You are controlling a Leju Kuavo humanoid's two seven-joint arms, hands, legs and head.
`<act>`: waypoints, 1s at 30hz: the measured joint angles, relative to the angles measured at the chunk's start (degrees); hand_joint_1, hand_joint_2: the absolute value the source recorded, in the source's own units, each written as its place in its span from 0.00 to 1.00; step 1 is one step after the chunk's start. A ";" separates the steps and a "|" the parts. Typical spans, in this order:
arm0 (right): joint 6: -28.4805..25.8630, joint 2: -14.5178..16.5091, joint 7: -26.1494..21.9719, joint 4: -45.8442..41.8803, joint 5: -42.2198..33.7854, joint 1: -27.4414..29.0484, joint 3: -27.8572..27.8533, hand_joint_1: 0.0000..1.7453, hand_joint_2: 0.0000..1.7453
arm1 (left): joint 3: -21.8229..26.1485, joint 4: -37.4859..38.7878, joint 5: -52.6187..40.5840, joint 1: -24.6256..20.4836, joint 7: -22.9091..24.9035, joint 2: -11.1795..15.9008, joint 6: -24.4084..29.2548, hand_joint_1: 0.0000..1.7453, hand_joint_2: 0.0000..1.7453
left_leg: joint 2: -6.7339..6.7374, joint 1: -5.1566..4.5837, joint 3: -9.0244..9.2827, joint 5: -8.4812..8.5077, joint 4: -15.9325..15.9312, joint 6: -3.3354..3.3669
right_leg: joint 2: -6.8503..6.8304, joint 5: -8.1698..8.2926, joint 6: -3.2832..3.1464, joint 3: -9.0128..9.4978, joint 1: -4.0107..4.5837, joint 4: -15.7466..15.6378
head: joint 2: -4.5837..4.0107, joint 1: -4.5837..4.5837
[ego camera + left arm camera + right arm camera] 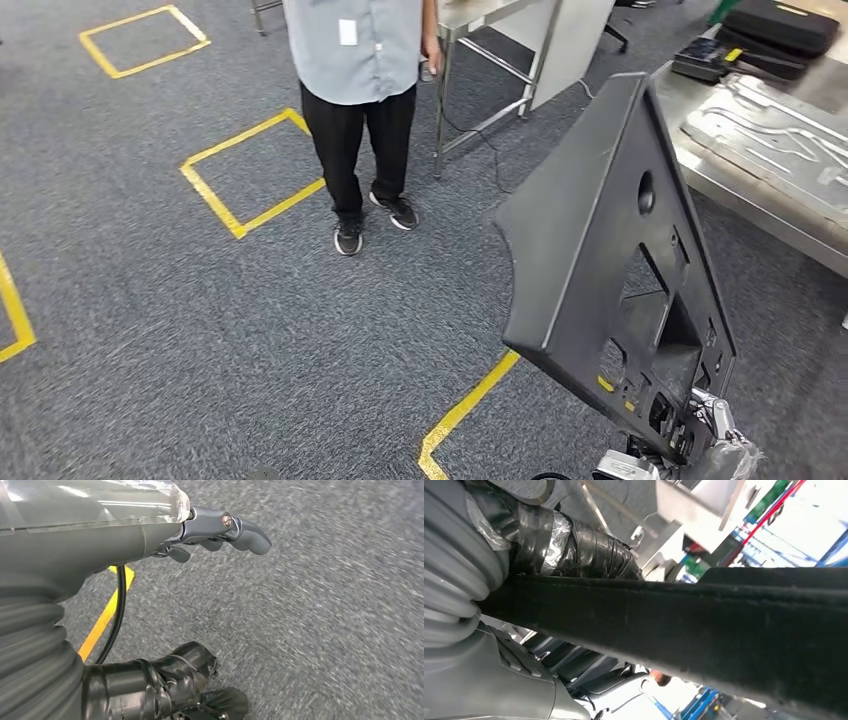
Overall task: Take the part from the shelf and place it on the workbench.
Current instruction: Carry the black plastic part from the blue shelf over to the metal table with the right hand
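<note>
Fingers (589,680) of the right hand (690,445) clasp the lower end of the black part (610,250), a large triangular moulded panel with cut-outs, which stands tilted up over the grey carpet (200,330), its tip near the workbench (700,170) edge but not on it. From the right wrist the panel's dark edge (704,625) runs across between the taped thumb (574,550) and the fingers beneath. The left hand (150,605) hangs low above the carpet, holding nothing (fingers (235,530) loosely extended, taped thumb (165,680) apart). A person (360,110) stands on the carpet beyond, beside yellow floor tape (250,180). A grey pressed sheet (770,140) lies on the workbench.
</note>
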 joint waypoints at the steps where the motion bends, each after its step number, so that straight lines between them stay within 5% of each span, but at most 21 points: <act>1: 0.00 -0.01 0.01 0.00 0.01 0.02 -0.01 1.00 1.00 | 0.00 0.00 0.04 -0.05 -0.04 -0.01 -0.01 0.00 1.00 | 0.66 0.00 0.18 -0.16 0.02 -0.10 | -0.45 1.84 0.01 1.47 -0.07 -2.79 | 0.01 -0.01; 3: 0.00 0.00 0.01 0.00 0.03 -0.02 -0.01 1.00 1.00 | 0.00 0.00 0.07 -0.13 -0.11 -0.02 -0.02 0.00 1.00 | 1.82 -0.14 0.70 -0.58 0.07 -0.45 | -2.73 5.22 -0.35 5.77 0.18 -10.80 | 0.01 0.00; 5: 0.00 0.00 0.00 -0.02 0.04 -0.07 -0.01 1.00 1.00 | 0.00 0.00 0.08 -0.16 -0.17 -0.03 -0.02 0.00 1.00 | 2.78 -0.38 1.11 -0.94 0.10 -0.99 | -4.30 6.22 -0.96 7.91 0.69 -15.11 | 0.02 -0.01; 8: 0.00 0.01 0.01 -0.02 0.07 0.06 -0.01 1.00 1.00 | 0.01 0.00 0.09 -0.30 -0.22 -0.09 -0.11 0.00 1.00 | 4.03 -0.44 1.70 -1.31 -0.02 -1.88 | -2.84 6.33 -1.87 7.93 0.75 -15.79 | 0.01 -0.03; 10: 0.00 0.02 0.03 -0.02 0.14 0.10 -0.04 1.00 1.00 | 0.02 0.00 0.06 -0.37 -0.27 -0.13 -0.20 0.00 1.00 | 2.31 -0.32 1.00 -3.20 2.37 -2.35 | -1.62 6.72 -2.53 8.32 0.30 -16.51 | 0.00 -0.07; 12: 0.01 0.03 0.06 -0.01 0.19 0.02 -0.08 1.00 1.00 | 0.02 0.00 0.02 -0.25 -0.30 -0.12 -0.28 0.00 1.00 | -0.61 -0.14 -2.09 -6.90 9.23 -2.59 | -0.38 6.90 -2.93 8.42 0.09 -16.75 | 0.00 -0.13; 14: 0.01 0.03 0.09 0.01 0.20 0.01 -0.09 1.00 1.00 | 0.02 0.00 0.00 -0.04 -0.29 -0.12 -0.35 0.00 1.00 | -1.80 -0.07 -5.26 -8.99 15.56 -2.75 | 1.14 6.91 -3.04 8.39 0.10 -16.65 | 0.01 -0.15; 16: 0.02 0.03 0.11 0.02 0.21 0.07 -0.09 1.00 1.00 | 0.02 0.00 0.00 0.09 -0.28 -0.12 -0.37 0.00 1.00 | -2.18 0.00 -5.09 -6.60 14.12 -2.73 | 2.82 6.86 -2.96 8.46 0.09 -16.45 | 0.00 -0.15; 19: 0.02 0.03 0.13 0.02 0.21 0.05 -0.09 1.00 1.00 | 0.03 0.00 0.00 0.02 -0.24 -0.07 -0.38 0.00 1.00 | -5.37 0.29 -0.75 -1.11 3.25 -2.34 | 5.02 6.51 -2.36 8.26 0.13 -15.67 | 0.01 -0.15; 21: 0.02 0.02 0.15 0.02 0.21 0.06 -0.09 1.00 1.00 | 0.04 0.00 -0.02 -0.11 -0.21 -0.03 -0.40 0.00 1.00 | -6.62 0.28 0.07 -0.85 1.04 -1.99 | 6.10 6.46 -1.72 7.77 0.16 -15.32 | 0.01 -0.13; 23: 0.02 0.01 0.17 0.02 0.21 0.13 -0.09 1.00 1.00 | 0.04 0.00 -0.04 -0.21 -0.20 -0.09 -0.43 0.00 1.00 | -5.47 0.27 0.18 -0.57 0.74 -1.34 | 7.05 6.63 -1.05 7.41 0.00 -15.34 | 0.01 -0.13; 25: 0.01 0.01 0.19 0.01 0.21 0.19 -0.09 1.00 1.00 | 0.05 0.00 -0.05 -0.22 -0.20 -0.15 -0.45 0.00 1.00 | -4.12 0.44 0.34 -0.21 0.29 -0.61 | 5.38 5.56 -0.54 6.50 0.08 -13.73 | 0.01 -0.07; 28: 0.00 -0.02 0.20 0.03 0.21 0.01 -0.09 1.00 1.00 | 0.07 0.00 -0.11 -0.04 -0.20 -0.16 -0.54 0.00 1.00 | -1.87 0.31 0.37 -0.21 0.11 -0.14 | 0.87 0.44 0.08 1.59 0.16 -3.66 | 0.01 0.03; 30: 0.01 -0.03 0.26 0.10 0.21 0.05 -0.09 1.00 1.00 | 0.07 0.00 -0.13 0.05 -0.17 -0.14 -0.61 0.00 1.00 | -0.31 0.15 0.45 -0.43 0.15 -0.08 | 0.06 -0.44 0.21 -0.55 0.05 0.65 | 0.01 0.03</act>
